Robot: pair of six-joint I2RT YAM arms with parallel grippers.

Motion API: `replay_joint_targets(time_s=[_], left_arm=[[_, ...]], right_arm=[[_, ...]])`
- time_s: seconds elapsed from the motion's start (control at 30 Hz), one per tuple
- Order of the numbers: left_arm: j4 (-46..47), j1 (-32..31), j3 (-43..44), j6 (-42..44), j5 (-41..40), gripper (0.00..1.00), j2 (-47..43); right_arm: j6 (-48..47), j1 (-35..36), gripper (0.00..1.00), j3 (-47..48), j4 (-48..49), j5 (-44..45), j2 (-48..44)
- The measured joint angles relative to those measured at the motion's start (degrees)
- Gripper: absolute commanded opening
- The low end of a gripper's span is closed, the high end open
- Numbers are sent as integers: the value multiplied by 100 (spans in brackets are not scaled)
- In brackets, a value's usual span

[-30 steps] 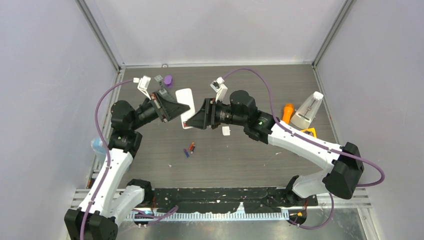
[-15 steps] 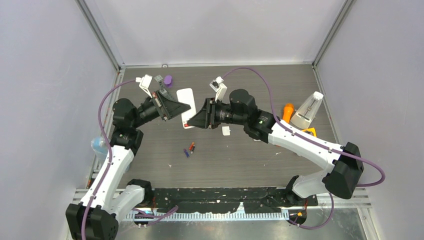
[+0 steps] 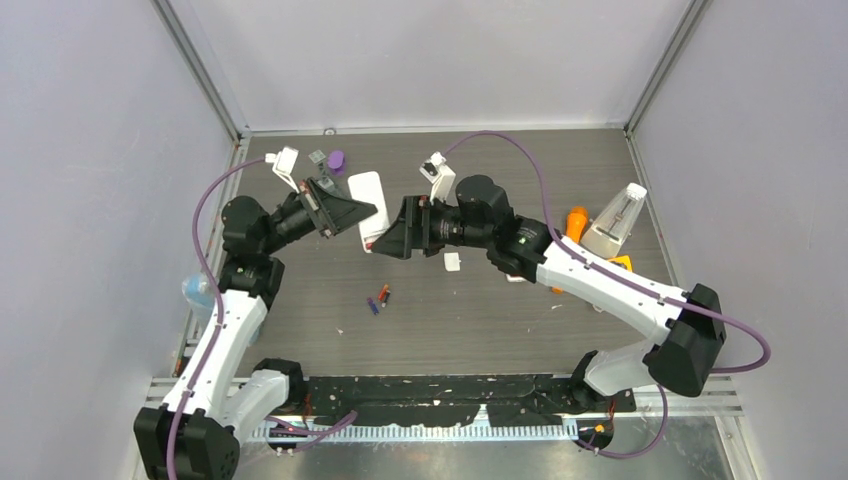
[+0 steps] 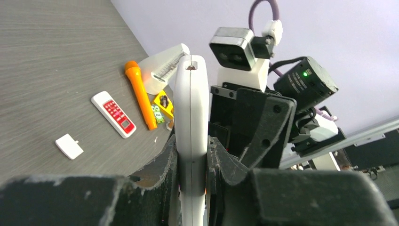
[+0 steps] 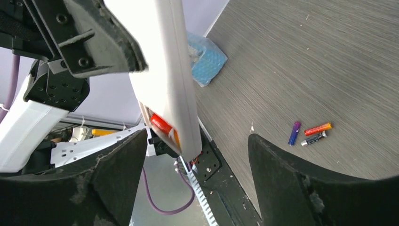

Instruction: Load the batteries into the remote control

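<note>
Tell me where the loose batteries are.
Top view: the loose batteries lie on the table near its middle, in front of the white remote held by the left gripper.

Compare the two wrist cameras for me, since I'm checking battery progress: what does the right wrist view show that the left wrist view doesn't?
Only the right wrist view: an orange battery in the open compartment of the white remote, three loose batteries on the table, and a blue pad.
Only the left wrist view: a small remote with red buttons, an orange flashlight and a small white cover piece, all lying on the table.
Both: the white remote, clamped edge-on in the left gripper.
</note>
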Motion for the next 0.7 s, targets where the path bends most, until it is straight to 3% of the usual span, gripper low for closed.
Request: replay_joint_targets(time_s=[0.2,0.43,0.7], left_arm=[[-466,299,0,369,-273,0,0],[-2293,804,2,1355,-1156,0,-114],[-4046,1128,42,2135,-2485,0,-448]], right_arm=[[-74,-44,85,-2,-85,282,-240],[-662,-39,70,-254,-343,916,-389],[-1346,654,53,-33,-800,2055,1209]])
